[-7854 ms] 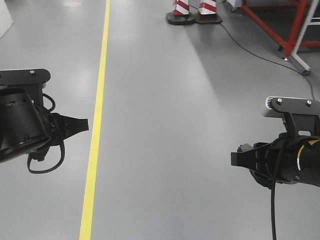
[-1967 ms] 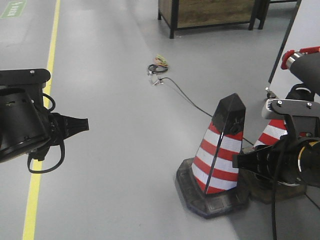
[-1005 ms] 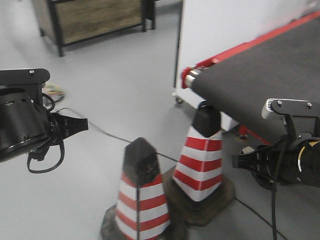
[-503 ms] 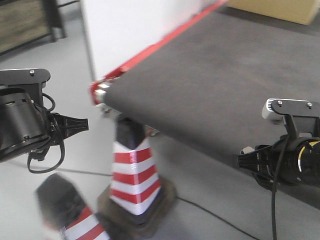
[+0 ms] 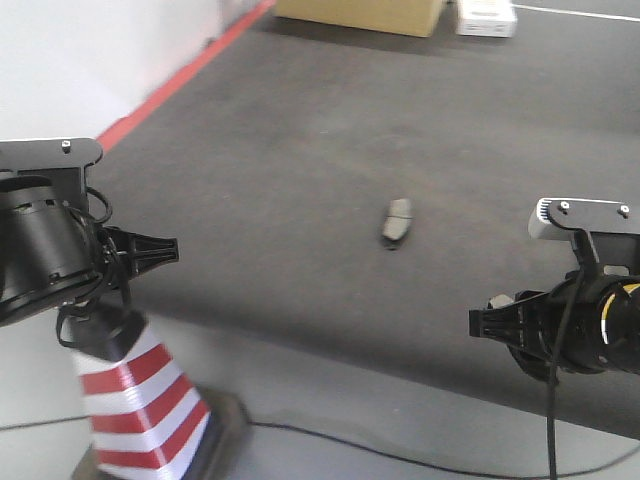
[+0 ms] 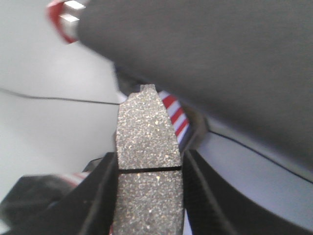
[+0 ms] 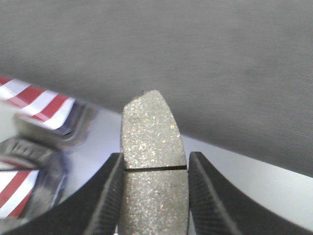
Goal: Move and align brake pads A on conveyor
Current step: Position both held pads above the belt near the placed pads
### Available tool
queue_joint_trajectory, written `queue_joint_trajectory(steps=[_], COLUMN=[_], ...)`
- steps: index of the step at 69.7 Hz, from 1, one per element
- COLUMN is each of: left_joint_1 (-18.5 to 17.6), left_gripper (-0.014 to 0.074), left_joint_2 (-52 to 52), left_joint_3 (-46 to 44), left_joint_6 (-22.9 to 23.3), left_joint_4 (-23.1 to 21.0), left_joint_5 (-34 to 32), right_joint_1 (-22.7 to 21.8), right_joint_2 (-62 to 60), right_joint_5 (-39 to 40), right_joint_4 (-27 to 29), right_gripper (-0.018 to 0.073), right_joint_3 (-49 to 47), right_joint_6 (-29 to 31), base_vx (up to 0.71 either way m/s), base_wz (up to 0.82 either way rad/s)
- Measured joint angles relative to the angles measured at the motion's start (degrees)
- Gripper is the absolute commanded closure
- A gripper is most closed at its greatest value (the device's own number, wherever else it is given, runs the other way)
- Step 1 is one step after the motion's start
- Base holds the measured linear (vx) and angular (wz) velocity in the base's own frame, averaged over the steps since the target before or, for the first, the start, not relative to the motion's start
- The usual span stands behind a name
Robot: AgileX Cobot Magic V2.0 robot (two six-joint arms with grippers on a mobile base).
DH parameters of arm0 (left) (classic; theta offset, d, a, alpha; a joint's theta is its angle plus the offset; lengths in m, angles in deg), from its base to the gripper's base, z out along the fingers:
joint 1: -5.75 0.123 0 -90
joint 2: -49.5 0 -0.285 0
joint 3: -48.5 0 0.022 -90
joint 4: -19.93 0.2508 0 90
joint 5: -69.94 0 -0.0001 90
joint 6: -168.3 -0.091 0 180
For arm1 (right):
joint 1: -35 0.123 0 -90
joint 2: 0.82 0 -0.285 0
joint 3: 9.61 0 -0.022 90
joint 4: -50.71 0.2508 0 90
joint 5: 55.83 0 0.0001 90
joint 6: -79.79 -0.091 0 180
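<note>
The conveyor, a dark charcoal belt with a red edge strip, fills the front view. One brake pad lies on it, right of centre. My left gripper hangs at the belt's near left corner. In the left wrist view it is shut on a speckled grey brake pad with a groove across the middle, the belt ahead of it. My right gripper hovers over the floor just short of the belt's near edge. In its wrist view it is shut on another brake pad.
A red-and-white traffic cone stands under my left gripper at the belt's corner. A black cable runs along the grey floor. A cardboard box and a white box sit at the belt's far end.
The whole view has swung from open floor with a yellow line, past the cones, onto the conveyor. Both grippers keep their pose and their hold on the pads.
</note>
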Motion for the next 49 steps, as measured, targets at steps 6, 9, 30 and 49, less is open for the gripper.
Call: queue_joint_trajectory(steps=[6,9,30,49], left_joint_1=[0.0,0.0,0.0,0.0], left_gripper=[0.0443,0.0443,0.0443,0.0443], left_joint_2=[0.0,0.0,0.0,0.0], left_joint_3=[0.0,0.0,0.0,0.0], left_joint_6=[0.0,0.0,0.0,0.0], left_joint_4=[0.1,0.1,0.1,0.1], left_joint_5=[0.0,0.1,0.1,0.1], right_joint_1=[0.0,0.0,0.0,0.0], right_joint_2=[0.0,0.0,0.0,0.0], right_joint_5=[-0.2,-0.2,-0.3,-0.3], right_joint_4=[0.0,0.0,0.0,0.0], right_gripper=[0.0405,0.0405,0.0405,0.0405], right_joint_3=[0.0,0.0,0.0,0.0], right_joint_6=[0.0,0.0,0.0,0.0], base_vx=[0.11,0.11,0.1,0.08], base_wz=[-0.44,-0.41,-0.38,-0.32])
